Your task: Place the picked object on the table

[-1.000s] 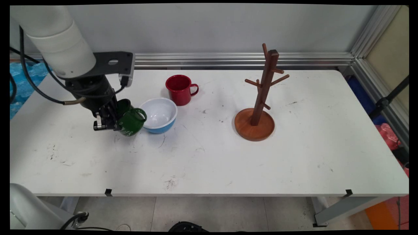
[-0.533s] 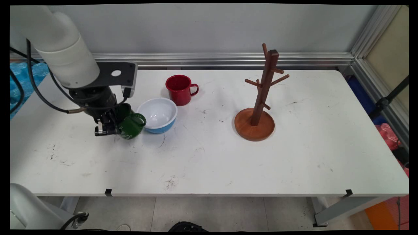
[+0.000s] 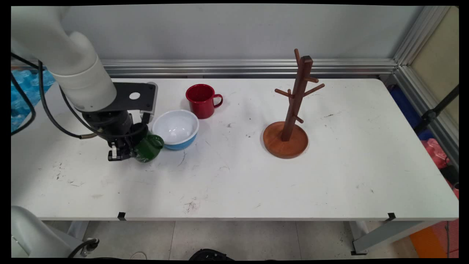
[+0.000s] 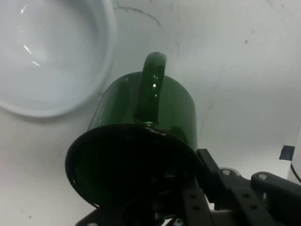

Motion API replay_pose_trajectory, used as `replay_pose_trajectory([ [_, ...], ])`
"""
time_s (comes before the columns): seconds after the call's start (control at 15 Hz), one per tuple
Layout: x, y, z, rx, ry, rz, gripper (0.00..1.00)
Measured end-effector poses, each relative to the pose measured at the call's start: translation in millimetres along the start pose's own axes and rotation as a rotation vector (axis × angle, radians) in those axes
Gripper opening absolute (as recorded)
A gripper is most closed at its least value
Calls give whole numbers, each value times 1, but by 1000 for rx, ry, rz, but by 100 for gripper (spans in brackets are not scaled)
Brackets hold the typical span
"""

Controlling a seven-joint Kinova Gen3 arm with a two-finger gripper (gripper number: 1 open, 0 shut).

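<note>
My gripper (image 3: 127, 148) is shut on the rim of a dark green mug (image 3: 148, 148), which hangs tilted low over the table's left part, just left of a bowl. In the hand view the green mug (image 4: 146, 117) fills the middle, its handle facing up and its dark mouth toward the camera. There my gripper (image 4: 184, 184) grips the rim at the bottom, one finger inside the mug and one outside. Whether the mug's base touches the table, I cannot tell.
A white bowl with a blue outside (image 3: 180, 144) stands right beside the mug and shows at the hand view's top left (image 4: 106, 70). Behind it stands a red mug (image 3: 200, 101). A wooden mug tree (image 3: 295, 106) on a round base stands further right.
My gripper has carried the green mug downward and toward the table's near side, staying next to the bowl. The bowl, red mug and mug tree have not moved.
</note>
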Motion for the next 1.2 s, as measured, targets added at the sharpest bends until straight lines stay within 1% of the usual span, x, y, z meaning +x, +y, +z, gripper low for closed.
replay_pose_trajectory([
  [0.67, 14, 15, 22, -3, -11, 14, 0],
  [1.2, 44, 28, 38, -33, 13, 7, 0],
])
